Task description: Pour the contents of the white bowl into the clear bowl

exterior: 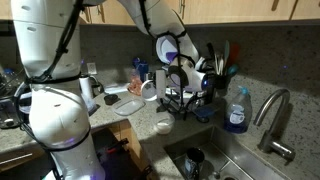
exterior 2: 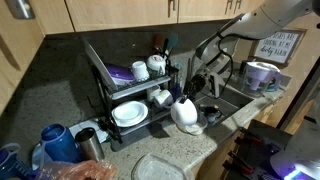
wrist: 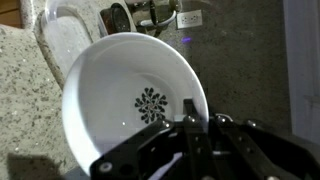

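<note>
Wrist view: the white bowl (wrist: 120,95) is seen tipped up on edge above the speckled surface (wrist: 25,110), its inside turned to the camera, with a dark snowflake-like mark at its middle. Its lower rim is pinched between the dark fingers (wrist: 192,140), which are pressed nearly together. In an exterior view the white bowl (exterior 2: 184,112) is held tilted just beside the dish rack (exterior 2: 100,80). The clear bowl (exterior: 162,126) is seen standing on the surface near the sink (exterior: 230,165).

glossy white bowl (wrist: 120,95), speckled stone counter (wrist: 25,90), smooth wooden cabinets (exterior 2: 110,15)
</note>
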`<state>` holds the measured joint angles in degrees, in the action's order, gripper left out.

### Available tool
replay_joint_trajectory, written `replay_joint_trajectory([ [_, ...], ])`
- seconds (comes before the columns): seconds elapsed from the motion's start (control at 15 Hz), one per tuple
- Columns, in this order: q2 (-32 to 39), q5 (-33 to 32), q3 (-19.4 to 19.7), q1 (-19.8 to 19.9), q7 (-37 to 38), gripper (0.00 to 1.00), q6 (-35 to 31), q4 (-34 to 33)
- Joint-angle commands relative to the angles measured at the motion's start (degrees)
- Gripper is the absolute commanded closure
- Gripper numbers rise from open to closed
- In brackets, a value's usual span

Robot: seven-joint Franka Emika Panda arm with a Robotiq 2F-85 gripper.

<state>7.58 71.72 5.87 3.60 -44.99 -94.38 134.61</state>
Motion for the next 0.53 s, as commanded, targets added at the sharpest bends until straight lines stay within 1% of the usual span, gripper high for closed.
replay_joint_trajectory([
  [0.0, -3.9, -3.8, -2.4, -2.6, 6.4, 0.98, -6.3, -0.6],
  [0.07, -4.2, -4.9, -3.5, -3.7, 7.5, 0.98, -9.1, -0.7],
  [0.47, -5.9, -13.3, -9.2, -8.4, 15.1, 0.98, -20.0, -1.8],
])
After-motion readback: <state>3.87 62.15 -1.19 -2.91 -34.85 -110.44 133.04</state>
